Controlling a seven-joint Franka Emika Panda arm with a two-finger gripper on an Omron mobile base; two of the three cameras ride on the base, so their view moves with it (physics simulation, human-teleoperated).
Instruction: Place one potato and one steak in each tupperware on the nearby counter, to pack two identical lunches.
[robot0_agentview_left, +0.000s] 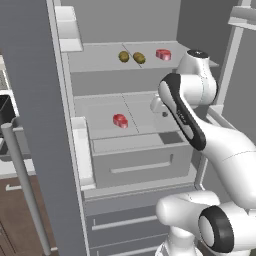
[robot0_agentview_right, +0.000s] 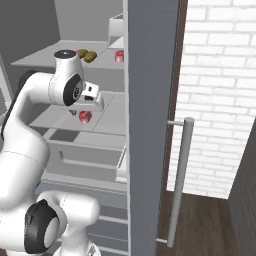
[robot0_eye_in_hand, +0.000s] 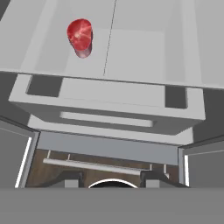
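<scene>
Red steak (robot0_eye_in_hand: 79, 35) lies on the fridge's middle shelf (robot0_agentview_left: 145, 112), a second steak (robot0_agentview_left: 163, 54) and two potatoes (robot0_agentview_left: 131, 57) above; the tool (robot0_eye_in_hand: 110, 177), fingers apart and empty, hovers over that shelf, likely to reach it.

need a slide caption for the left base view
White robot arm reaches into an open grey fridge: two brown potatoes and a red steak on the upper shelf, another red steak below.

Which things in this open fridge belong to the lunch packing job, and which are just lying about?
For the job:
- two potatoes on the upper shelf
- upper-shelf steak
- lower-shelf steak

Just there:
- fridge drawer
- door handle
- brick wall
</scene>
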